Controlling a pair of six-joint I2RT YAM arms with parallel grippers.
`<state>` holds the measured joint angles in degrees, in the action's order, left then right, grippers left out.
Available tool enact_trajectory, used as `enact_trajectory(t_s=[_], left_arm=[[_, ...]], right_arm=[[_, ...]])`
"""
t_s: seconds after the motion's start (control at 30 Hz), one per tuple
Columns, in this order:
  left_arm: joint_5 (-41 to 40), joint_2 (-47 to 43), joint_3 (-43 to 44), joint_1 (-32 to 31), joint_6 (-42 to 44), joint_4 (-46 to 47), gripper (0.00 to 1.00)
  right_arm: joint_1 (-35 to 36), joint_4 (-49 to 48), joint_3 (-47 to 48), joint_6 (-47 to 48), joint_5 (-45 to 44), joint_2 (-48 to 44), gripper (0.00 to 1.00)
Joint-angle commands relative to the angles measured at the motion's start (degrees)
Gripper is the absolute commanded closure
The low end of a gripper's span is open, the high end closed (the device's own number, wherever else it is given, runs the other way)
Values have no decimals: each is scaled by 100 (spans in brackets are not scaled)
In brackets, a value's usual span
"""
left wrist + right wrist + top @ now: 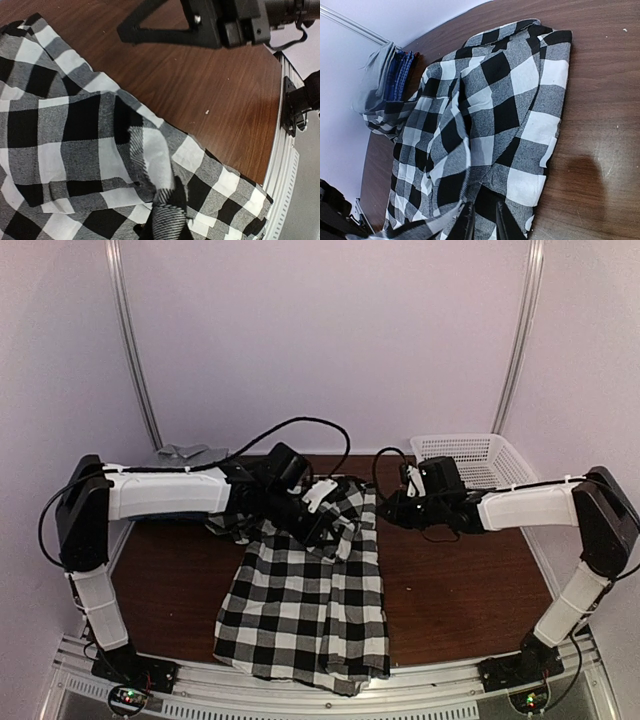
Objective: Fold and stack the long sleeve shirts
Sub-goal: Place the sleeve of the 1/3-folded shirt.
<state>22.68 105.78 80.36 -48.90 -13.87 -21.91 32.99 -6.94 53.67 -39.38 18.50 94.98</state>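
- L gripper [164, 231]: pressed together, pinching a bunched fold of the plaid shirt [305, 610]; cloth drawn up into a peak at the tips.
- R gripper [484, 226]: fingers [466, 222] nearly together w/ dark checked cloth seen through the gap; holds nothing, hovering over the same plaid shirt, near its right edge.
- Both grippers at far end of the shirt: L over the middle, R just to the right, near each other but apart.
- Plaid shirt: big black & white checks, centre of table [460, 580], lying lengthwise far to near, hem at the near table edge. Far part rumpled & folded over itself, near part flatter.
- One plaid sleeve bunched at far left, just beside the grey shirt [185, 453].
- Grey shirt: far-left corner of table, folded. Blue shirt [401, 70] tucked right against it; can't tell which lies on top.
- Basket [470, 455]: white mesh, far right of table, behind R arm, well apart from the shirts.
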Motion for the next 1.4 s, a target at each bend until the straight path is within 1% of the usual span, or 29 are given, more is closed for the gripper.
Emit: enact_trajectory(t_s=[0.0, 0.17, 0.4, 0.53, 0.6, 0.63, 0.77, 0.8, 0.9, 1.03, 1.17, 1.27, 1.33, 1.37], left_arm=[[213, 246, 167, -360, 283, -155, 100], [94, 557, 373, -666, 487, -628, 100], [360, 687, 537, -882, 666, -937, 100], [433, 825, 656, -1051, 813, -1191, 95], [469, 900, 709, -1127, 880, -1326, 89], [491, 916, 725, -1154, 905, -1355, 84], [667, 878, 714, -1207, 884, -1344, 55], [690, 839, 691, -1209, 866, -1297, 49], [667, 596, 517, -1200, 761, -981, 40], [580, 309, 229, -1030, 393, -454, 40], [406, 41, -179, -652, -301, 127, 41], [204, -66, -512, -290, -914, 498, 43], [128, -98, -709, -12, -1311, 694, 43], [-68, -107, -788, 129, -1519, 759, 43]], right_arm=[[-32, 69, -354, 5, -333, -437, 83], [-36, 98, -606, -27, -337, -740, 82], [-15, 208, -746, 0, -320, -932, 82], [6, 217, -811, -17, -304, -946, 82], [25, 219, -841, -21, -310, -954, 82], [26, 224, -860, -30, -313, -961, 82], [81, 285, -893, -13, -312, -1014, 82], [96, 322, -887, 9, -317, -1023, 81], [205, 515, -852, 117, -352, -1034, 81], [435, 712, -862, 254, -386, -1064, 81], [733, 1044, -945, 387, -468, -1146, 81], [1077, 1250, -1030, 434, -581, -1255, 77], [1409, 1443, -1029, 483, -796, -1326, 74], [1634, 1545, -1015, 491, -946, -1344, 72]])
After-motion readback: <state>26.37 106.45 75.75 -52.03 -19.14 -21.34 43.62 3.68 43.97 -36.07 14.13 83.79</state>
